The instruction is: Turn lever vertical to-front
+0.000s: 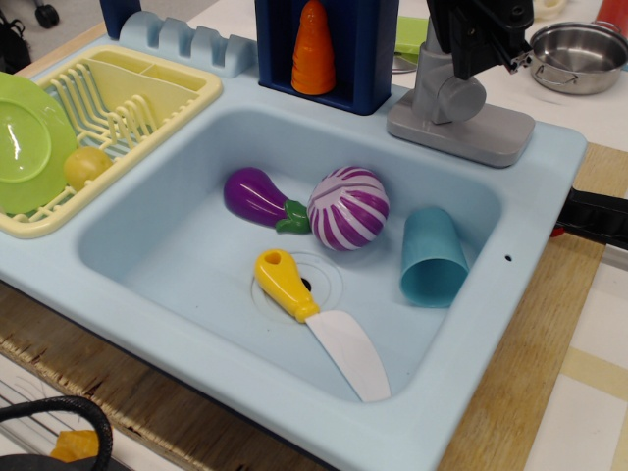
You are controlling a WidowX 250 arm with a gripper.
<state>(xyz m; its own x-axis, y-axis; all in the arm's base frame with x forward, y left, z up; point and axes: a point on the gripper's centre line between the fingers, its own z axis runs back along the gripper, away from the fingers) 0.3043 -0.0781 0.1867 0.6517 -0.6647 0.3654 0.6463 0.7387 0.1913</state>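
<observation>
The grey toy faucet stands on its flat rectangular base [491, 142] on the sink's back right rim. Its small rounded grey lever [459, 98] shows at the front of the upright pipe [430, 74], pointing toward the front. My black gripper [486, 61] hangs just above and slightly right of the lever, with no gap showing between them, with its upper part cut off by the top edge. I cannot tell how its jaws stand.
The light blue sink [177, 285] holds a purple eggplant [253, 196], a striped purple onion [348, 208], a teal cup [432, 257] and a yellow-handled white knife [319, 324]. A yellow dish rack [147, 93] with a green plate is at left. A steel pot [579, 54] and an orange carrot [314, 49] are behind.
</observation>
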